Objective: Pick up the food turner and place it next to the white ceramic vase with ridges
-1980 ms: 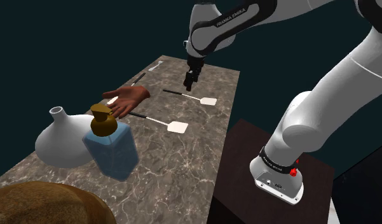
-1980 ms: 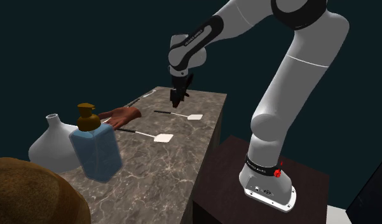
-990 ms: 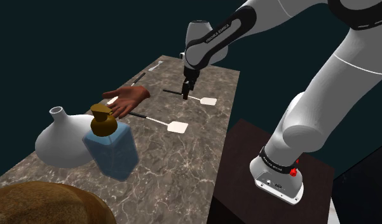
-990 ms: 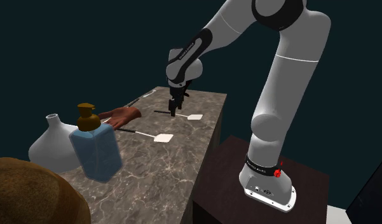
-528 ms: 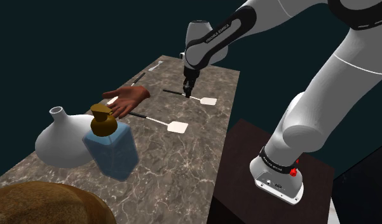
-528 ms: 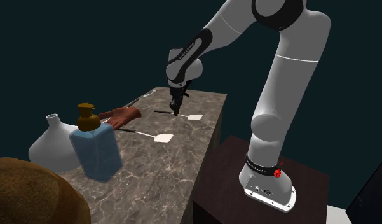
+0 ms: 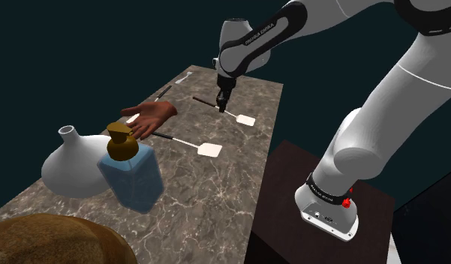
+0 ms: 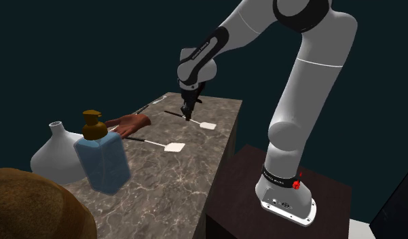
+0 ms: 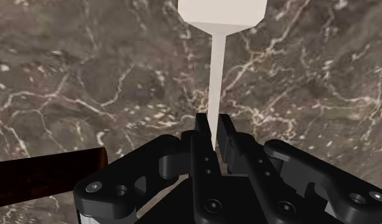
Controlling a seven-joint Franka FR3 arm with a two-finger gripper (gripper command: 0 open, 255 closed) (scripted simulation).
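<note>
Food turner, white flat blade on a thin pale shaft with a dark handle (image 7: 246,118) (image 8: 208,125) (image 9: 216,63): now clasped. The all-black gripper (image 7: 221,105) (image 8: 188,115) (image 9: 211,137) has its fingers (image 9: 199,135) drawn narrow on the shaft, with no gap in the wrist view.

- Change from half a second ago: the gripper sits a little higher and the handle end is tipped up off the brown veined marble surface (image 7: 216,195). The blade end stays low (touching or just clear, cannot tell).
- A second ago the fingers stood apart astride the flat-lying turner.
- Meaning: grasp looks made and the lift is starting; carry and placing are still to do.
- Position: turner near the surface's far end, by the long edge on the stand's side.
- Target: the white bulbous narrow-necked vase (image 7: 70,165) (image 8: 53,156) is well apart, by the opposite long edge toward the near end.
</note>
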